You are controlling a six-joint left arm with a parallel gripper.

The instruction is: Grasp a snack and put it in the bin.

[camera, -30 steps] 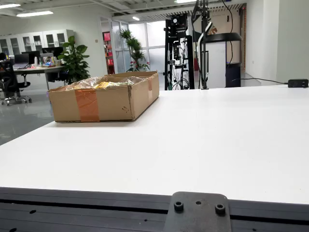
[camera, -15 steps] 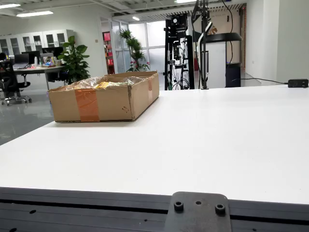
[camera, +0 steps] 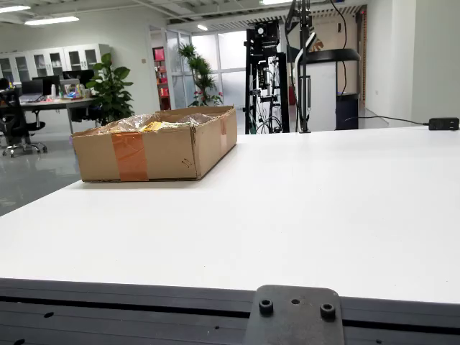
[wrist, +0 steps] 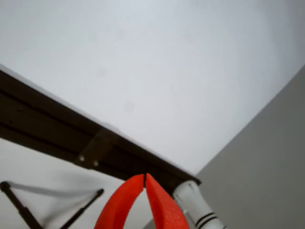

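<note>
White table (camera: 323, 208), wide and bare across centre and right in the side view. Box (camera: 154, 147) sits at its far left corner, snacks (camera: 162, 126) inside under clear wrap. Open office behind: plants, desks, a black rack. In the gripper view the gripper (wrist: 144, 177) is above the table's dark edge rail (wrist: 95, 148), orange tips touching, holding nothing.

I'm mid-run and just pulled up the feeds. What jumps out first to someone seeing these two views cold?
In the view from the table's edge, the cardboard box at the white table's far left corner stands out, with crinkled clear and yellow wrappers showing above its rim. In the view that rides on the gripper, the orange gripper fills the bottom, tips touching and holding nothing, above bare tabletop and its dark edge rail.
</note>
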